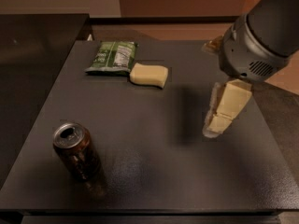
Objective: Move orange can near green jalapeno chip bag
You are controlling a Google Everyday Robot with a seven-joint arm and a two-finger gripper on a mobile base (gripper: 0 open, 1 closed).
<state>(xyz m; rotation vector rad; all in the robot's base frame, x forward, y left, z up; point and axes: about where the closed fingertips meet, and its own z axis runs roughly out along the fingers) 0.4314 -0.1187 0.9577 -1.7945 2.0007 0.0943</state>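
The orange can [77, 152] stands upright near the front left of the dark table [154, 171], with brownish-orange sides and a silver top with an open tab hole. The green jalapeno chip bag [113, 57] lies flat at the back left, its white label panel facing up. My gripper [212, 129] hangs from the grey arm [261, 36] above the right side of the table. It is far to the right of the can and holds nothing.
A pale yellow sponge block [149, 74] lies just right of the chip bag, touching or nearly touching it. A dark counter [32, 55] adjoins the table on the left. The table's right edge runs below the arm.
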